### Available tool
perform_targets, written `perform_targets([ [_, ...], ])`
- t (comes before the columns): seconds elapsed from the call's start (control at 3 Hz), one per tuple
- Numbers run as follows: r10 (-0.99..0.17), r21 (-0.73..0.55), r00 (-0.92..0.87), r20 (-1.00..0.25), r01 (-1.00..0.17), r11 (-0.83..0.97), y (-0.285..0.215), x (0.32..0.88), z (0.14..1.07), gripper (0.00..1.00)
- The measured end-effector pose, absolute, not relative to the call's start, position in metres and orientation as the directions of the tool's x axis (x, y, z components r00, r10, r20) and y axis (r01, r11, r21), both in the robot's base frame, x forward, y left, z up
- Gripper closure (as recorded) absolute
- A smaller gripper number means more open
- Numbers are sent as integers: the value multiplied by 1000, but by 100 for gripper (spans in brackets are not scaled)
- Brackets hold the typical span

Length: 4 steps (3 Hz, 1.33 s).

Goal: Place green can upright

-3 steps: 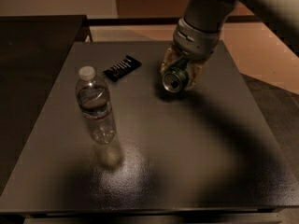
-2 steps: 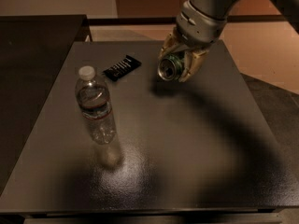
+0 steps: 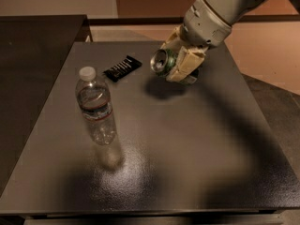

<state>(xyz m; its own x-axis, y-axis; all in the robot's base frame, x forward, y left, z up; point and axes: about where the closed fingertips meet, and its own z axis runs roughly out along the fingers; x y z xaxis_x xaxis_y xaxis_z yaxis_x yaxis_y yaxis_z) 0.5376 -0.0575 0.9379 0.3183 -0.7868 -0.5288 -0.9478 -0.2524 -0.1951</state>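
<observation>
Above table [image 3: 187, 149], jaws clasp green can [image 3: 163, 62], seemingly sideways.

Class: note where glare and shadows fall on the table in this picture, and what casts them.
Camera view: soft glare on the table in front of the water bottle; a dark shadow under the gripper, whose fingers clasp the green can on its side above the far half; the arm throws a shadow down the right.

Claw [image 3: 177, 60], clamping green can [image 3: 163, 62], rising higher above table [image 3: 187, 149], drifting slightly left; can's silver top seemingly turning more sideways; shadow beneath separating from can.
</observation>
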Motion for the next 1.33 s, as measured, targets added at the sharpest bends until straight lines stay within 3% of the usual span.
perform_targets([
  [0.67,-611,89,-113,-783,-994,70,-56,552,933,100],
  [1.33,-307,214,-244,-920,-968,131,-67,559,932,100],
])
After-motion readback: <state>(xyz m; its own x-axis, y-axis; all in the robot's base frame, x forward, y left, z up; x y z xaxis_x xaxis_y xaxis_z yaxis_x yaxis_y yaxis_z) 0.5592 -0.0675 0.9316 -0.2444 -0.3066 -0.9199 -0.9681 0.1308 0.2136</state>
